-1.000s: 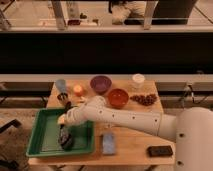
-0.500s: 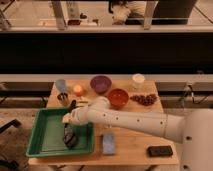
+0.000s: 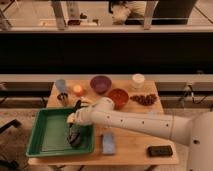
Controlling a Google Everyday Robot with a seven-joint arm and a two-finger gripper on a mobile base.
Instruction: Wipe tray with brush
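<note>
Sitting at the front-left of the table (image 3: 131, 145), the green tray (image 3: 47, 135) holds the dark brush (image 3: 76, 141) near its right wall. The tool (image 3: 72, 119) points down right onto it — whether it grips the brush I cannot tell. Since a second ago, both have shifted rightward across the tray.

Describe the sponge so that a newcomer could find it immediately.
Start at the big green tray on the wooden table, where the robot's end effector is held above its right end. Just right of the tray lies the sponge: a pale blue block, unlike the flat black device further right.
</note>
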